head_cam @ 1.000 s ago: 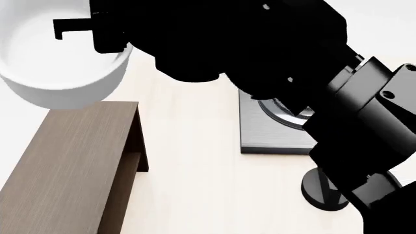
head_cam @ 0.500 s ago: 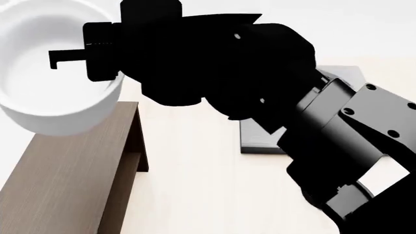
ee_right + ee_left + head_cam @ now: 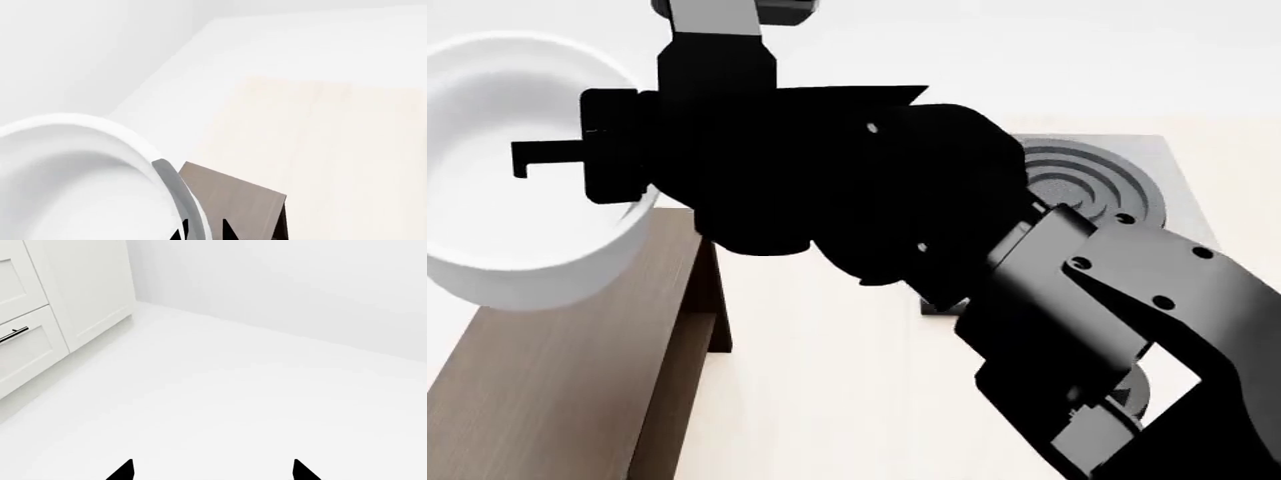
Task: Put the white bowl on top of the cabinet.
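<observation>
Deep plain white bowl [image 3: 521, 215] held by rim in right gripper [image 3: 614, 165], above long dark-brown wood-grain cabinet [image 3: 574, 370]. Carry step judged underway; lowering onto flat top needed next. Left gripper [image 3: 212, 474] seen spread, empty.

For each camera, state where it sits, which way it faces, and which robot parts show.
Head view: from the robot's head, looking down over the white bowl, the cabinet and the grey stove plate; the right arm fills the middle, its right tool on the bowl's rim.
Right wrist view: near that tool, facing the bowl rim, the cabinet's end and the light wooden table; fingertips only.
Left wrist view: facing white floor and white drawers; left tool tips only.
Shared: head and right wrist views show bowl and cabinet.
</observation>
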